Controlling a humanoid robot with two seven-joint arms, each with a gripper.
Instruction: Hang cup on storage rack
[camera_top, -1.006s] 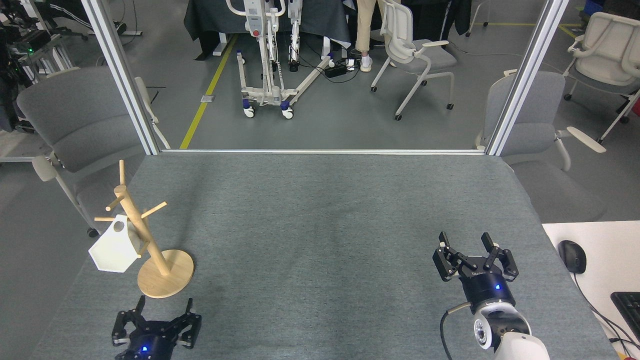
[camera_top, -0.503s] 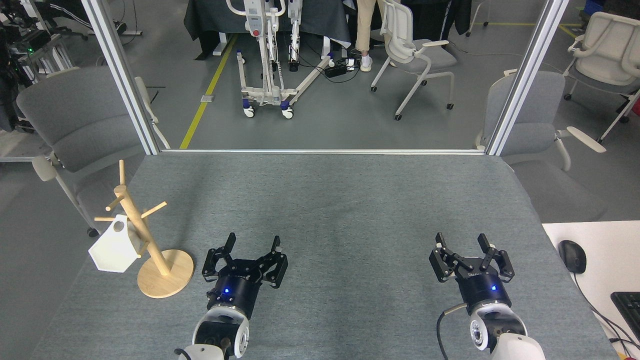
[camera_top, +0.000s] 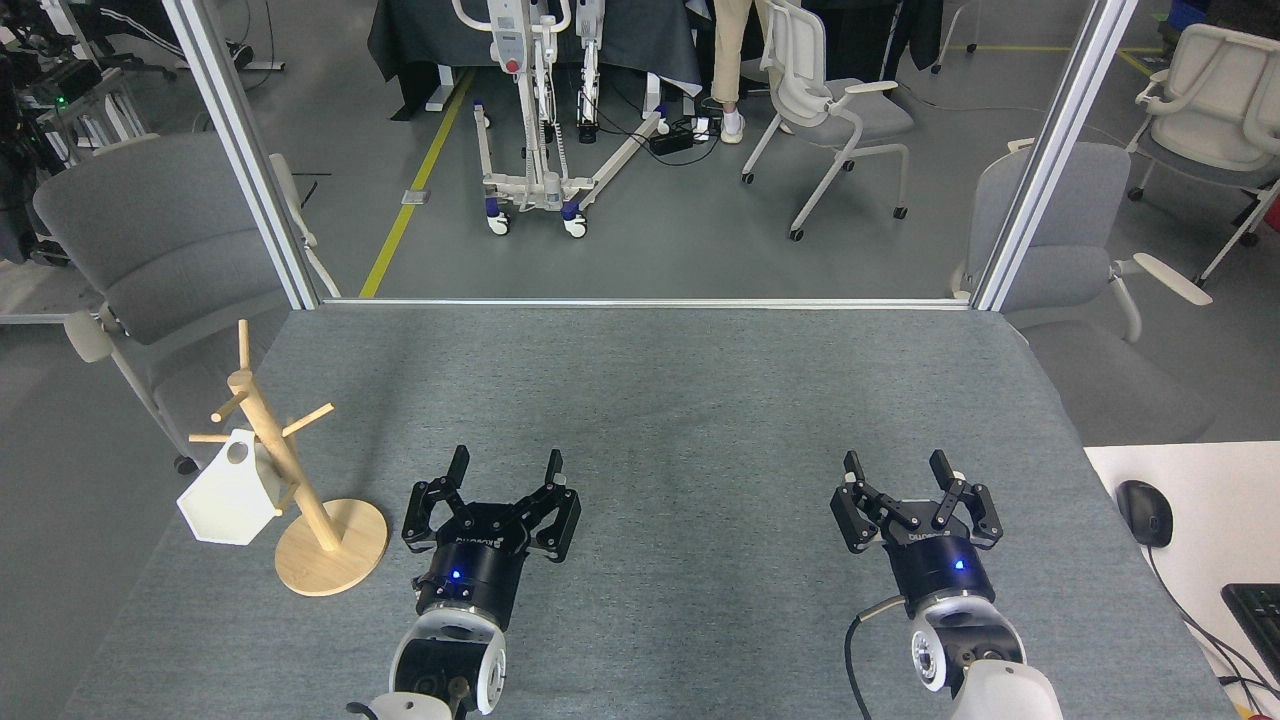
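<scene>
- Cup (camera_top: 229, 498): hangs by its tab hole on a peg of the storage rack (camera_top: 300, 478), far left of the bench (camera_top: 680, 400).
- Left end effector (camera_top: 505, 468): fingers spread, empty, right of rack base.
- Right end effector (camera_top: 897, 468): fingers spread, empty, well apart.

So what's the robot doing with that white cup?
Nothing right now. The cup already hangs on a peg of the rack, at the table's left edge. The left hand and right hand are both open and empty, hovering over the grey table, away from the rack.
</scene>
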